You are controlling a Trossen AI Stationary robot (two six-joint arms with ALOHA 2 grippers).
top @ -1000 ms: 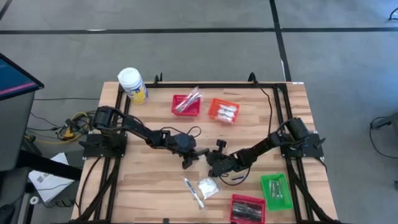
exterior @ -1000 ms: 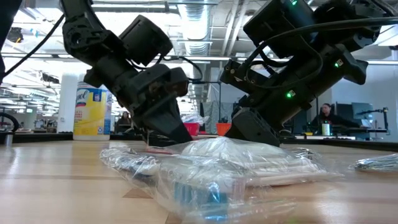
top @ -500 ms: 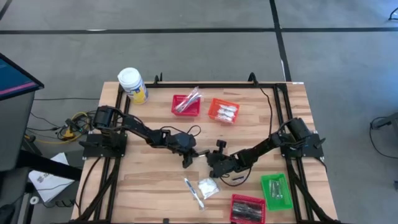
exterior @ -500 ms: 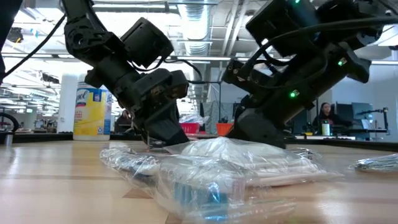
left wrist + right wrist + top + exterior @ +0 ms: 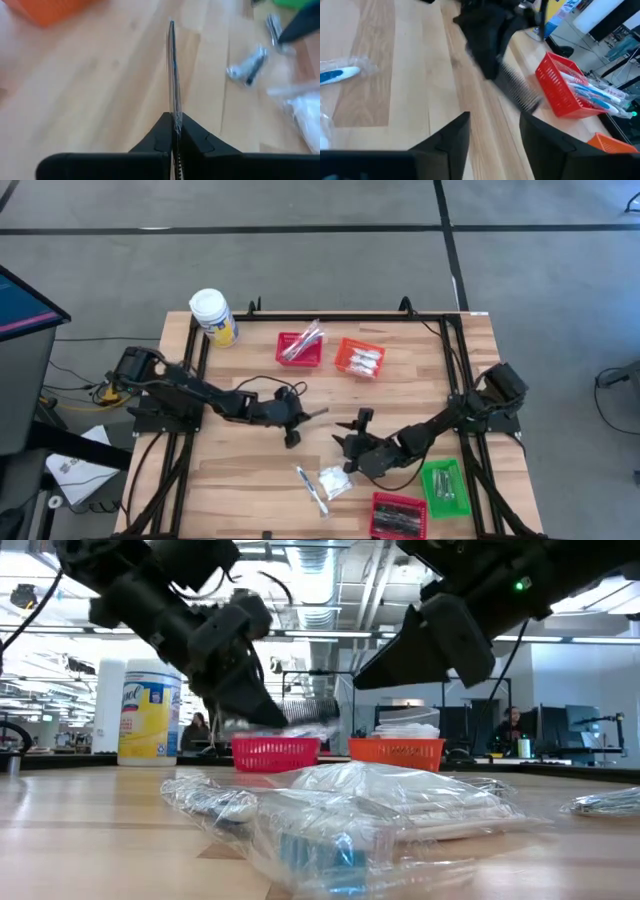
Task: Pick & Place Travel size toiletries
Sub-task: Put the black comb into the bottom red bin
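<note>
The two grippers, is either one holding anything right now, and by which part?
The left gripper pinches a thin clear-wrapped comb by one end. The right gripper is open and holds nothing.

1. Both arms [image 5: 205, 387] are showing matte black, jointed links.
2. Thin black cables are looping along them.
3. The right arm [image 5: 440, 425] is glowing with a small green light.
4. Each end effector [image 5: 492, 137] is ending in two dark, flat, tapering fingers [image 5: 192, 140].
</note>
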